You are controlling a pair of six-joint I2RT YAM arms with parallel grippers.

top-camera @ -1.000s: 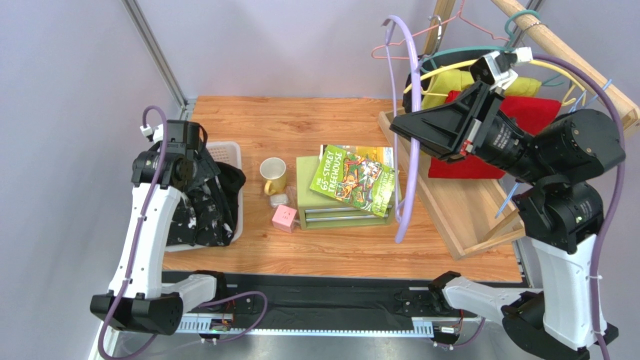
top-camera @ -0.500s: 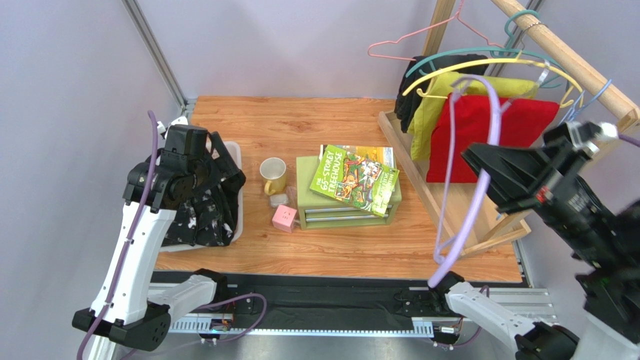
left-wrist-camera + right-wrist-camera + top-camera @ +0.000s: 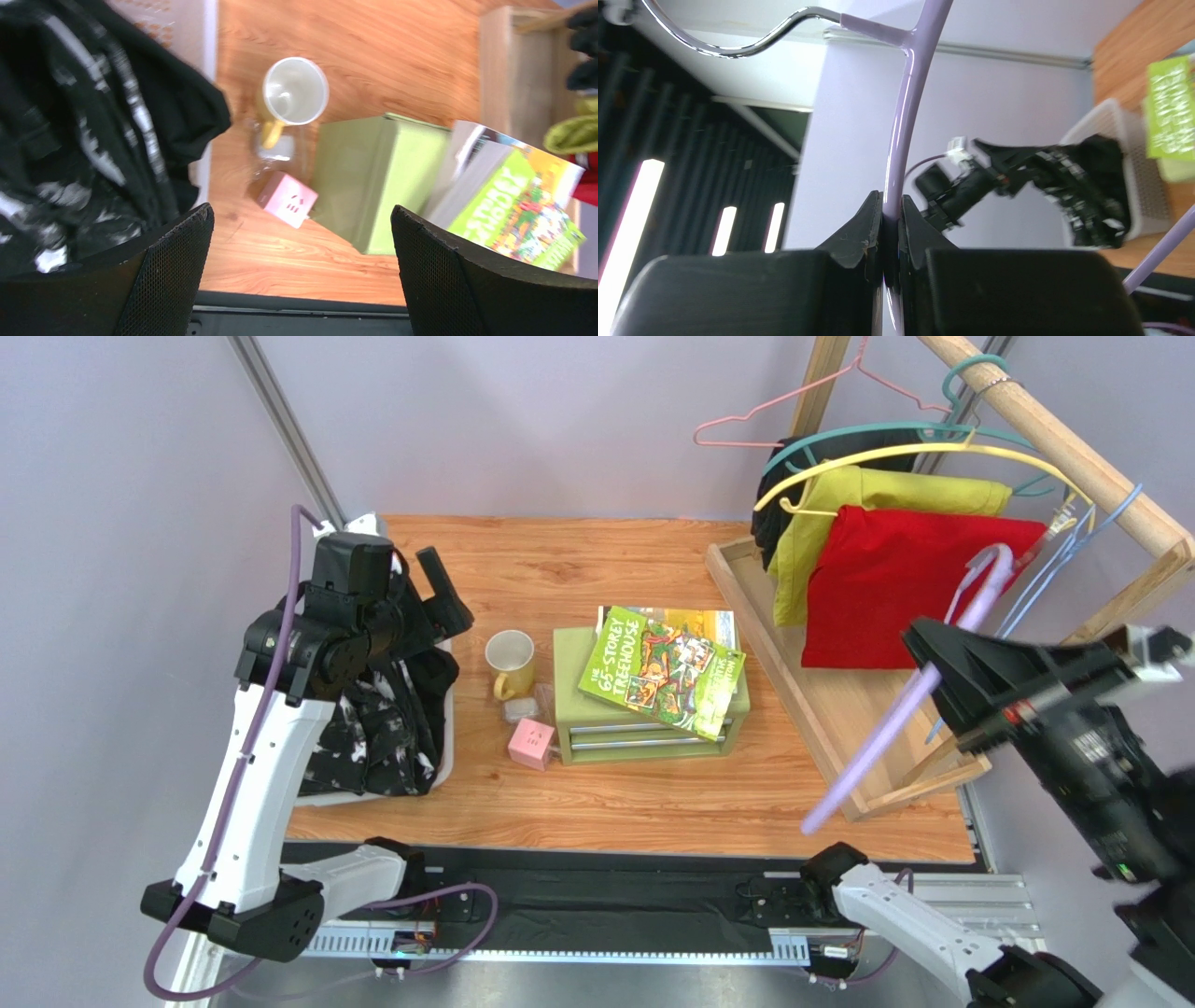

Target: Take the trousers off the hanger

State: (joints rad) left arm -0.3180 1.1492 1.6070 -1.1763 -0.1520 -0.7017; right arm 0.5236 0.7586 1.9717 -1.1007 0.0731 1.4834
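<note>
Black trousers with white speckles (image 3: 368,735) lie heaped in the white basket (image 3: 428,623) at the left, also seen in the left wrist view (image 3: 77,140). My left gripper (image 3: 421,616) hovers above them, open and empty (image 3: 302,213). Red trousers (image 3: 898,595), yellow-green trousers (image 3: 849,511) and a black pair (image 3: 769,511) hang on hangers from the wooden rod (image 3: 1066,455). My right gripper (image 3: 923,647) is shut on a bare purple hanger (image 3: 877,749), held in front of the rack; the wrist view shows the jaws (image 3: 892,210) clamped on its purple wire (image 3: 910,105).
A yellow mug (image 3: 509,662), a pink cube (image 3: 532,742) and a green box (image 3: 638,728) with a book (image 3: 666,669) on it sit mid-table. The wooden rack base (image 3: 842,714) stands at the right. An empty pink hanger (image 3: 786,413) hangs at the back.
My right arm has swung the purple hanger from over the table to the rack side, rightward and toward the near edge. My left gripper has lifted a little above the basket, still open.
</note>
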